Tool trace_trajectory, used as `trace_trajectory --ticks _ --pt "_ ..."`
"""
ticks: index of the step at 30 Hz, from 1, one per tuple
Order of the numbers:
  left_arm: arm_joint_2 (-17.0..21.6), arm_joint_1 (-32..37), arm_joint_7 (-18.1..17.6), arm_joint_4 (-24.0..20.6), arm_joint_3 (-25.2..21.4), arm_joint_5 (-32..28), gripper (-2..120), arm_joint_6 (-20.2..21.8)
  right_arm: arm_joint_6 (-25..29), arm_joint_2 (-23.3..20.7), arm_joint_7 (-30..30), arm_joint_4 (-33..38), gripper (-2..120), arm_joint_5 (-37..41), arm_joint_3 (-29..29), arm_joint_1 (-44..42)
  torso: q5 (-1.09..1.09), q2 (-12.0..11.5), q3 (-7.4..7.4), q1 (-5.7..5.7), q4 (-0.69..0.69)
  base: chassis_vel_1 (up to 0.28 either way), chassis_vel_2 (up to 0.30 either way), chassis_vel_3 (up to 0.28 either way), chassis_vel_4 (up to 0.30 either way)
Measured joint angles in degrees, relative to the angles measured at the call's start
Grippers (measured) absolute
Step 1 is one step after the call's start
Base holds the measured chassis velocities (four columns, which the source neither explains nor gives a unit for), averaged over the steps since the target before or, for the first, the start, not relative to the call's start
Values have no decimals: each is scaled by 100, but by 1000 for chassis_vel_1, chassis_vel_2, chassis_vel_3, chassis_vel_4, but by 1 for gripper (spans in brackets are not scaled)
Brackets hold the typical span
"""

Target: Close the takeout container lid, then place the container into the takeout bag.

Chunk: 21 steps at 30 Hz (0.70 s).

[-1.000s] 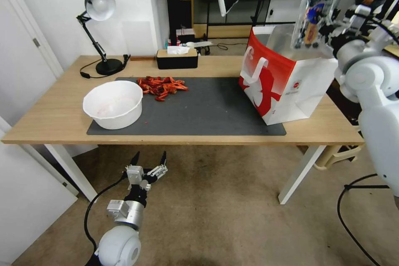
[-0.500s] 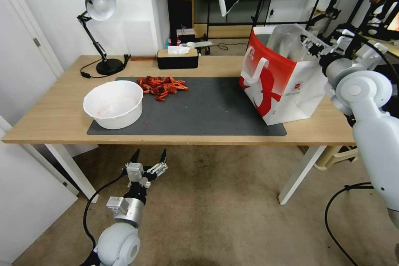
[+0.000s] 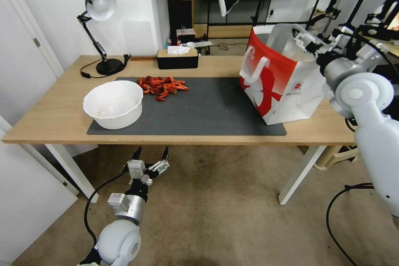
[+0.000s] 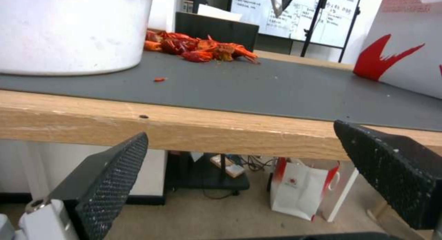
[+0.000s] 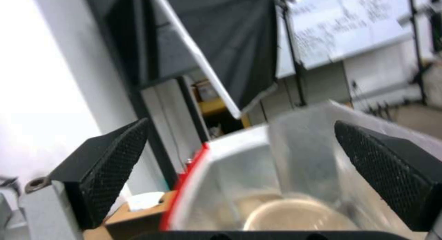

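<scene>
Stood the takeout bag [image 3: 282,87] upright at the right end of the counter [image 3: 54,120], partly on the dark mat [image 3: 208,108], red front toward the middle, mouth open.

Held the right gripper [image 3: 304,40] just above that open mouth, over the bag's right rim. Kept its fingers [image 5: 115,164] spread wide, with nothing pinched between them. Looked, in the right wrist view, roughly level past the fingertips, with the bag's pale interior [image 5: 299,146] low in view. Could make out something pale and rounded low inside, but too blurred to identify.

Parked the left gripper [image 3: 151,154] below the counter's front edge [image 4: 184,126], near the white bowl [image 3: 113,104]. Fingers likewise spread apart and empty, touching nothing.

Left a heap of red scraps [image 3: 162,85] on the mat behind the bowl, well apart from the bag.

Progress, as a judgement: with an empty, opened gripper over the mouth, took the takeout container to be down inside the bag, hidden by its walls. Could not confirm the lid's closure. On that reading, judged both steps complete or nearly so. Remaining: only lifting the right arm clear of the bag without catching the rim or the flat white handle [image 3: 254,64].
</scene>
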Motion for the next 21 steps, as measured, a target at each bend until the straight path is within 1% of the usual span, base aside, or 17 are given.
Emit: trace_trajectory --ticks 1,4,6,8,11,13,14,17,18,21 --pt "0 0 0 0 0 0 100 0 0 0 0 0 100 0 0 0 0 0 0 0 0 0 0 0 0" --pt "-9 5 -29 -27 2 -16 100 21 95 -156 -405 268 100 -263 -4 -162 0 0 0 0 0 0 0 0 0" --pt "-10 8 -34 -37 2 -25 100 29 121 -193 -503 336 100 -325 0 -220 1 0 0 0 0 0 0 0 0" --pt "-11 15 -17 -45 -9 -39 100 28 207 -287 -727 583 100 -541 46 -462 0 0 0 0 0 0 0 0 0" --pt "-12 31 44 -58 -40 -70 100 22 246 -334 -816 796 100 -707 112 -712 1 0 0 0 0 0 0 0 0" --pt "-8 75 157 -150 -94 -212 100 142 295 -375 -899 1083 100 -901 218 -1153 1 0 0 0 0 0 0 0 0" --pt "-8 75 157 -150 -94 -212 100 142 295 -375 -899 1083 100 -901 218 -1153 1 0 0 0 0 0 0 0 0" --pt "-16 77 321 -176 -147 -323 100 162 397 -357 -1035 1427 100 -1216 428 -1949 1 0 0 0 0 0 0 0 0" --pt "-16 77 321 -176 -147 -323 100 162 397 -357 -1035 1427 100 -1216 428 -1949 1 0 0 0 0 0 0 0 0" --pt "0 12 346 -172 -134 -373 100 159 541 -165 -1166 1683 100 -1648 727 -2739 0 0 0 0 1 0 0 0 0"
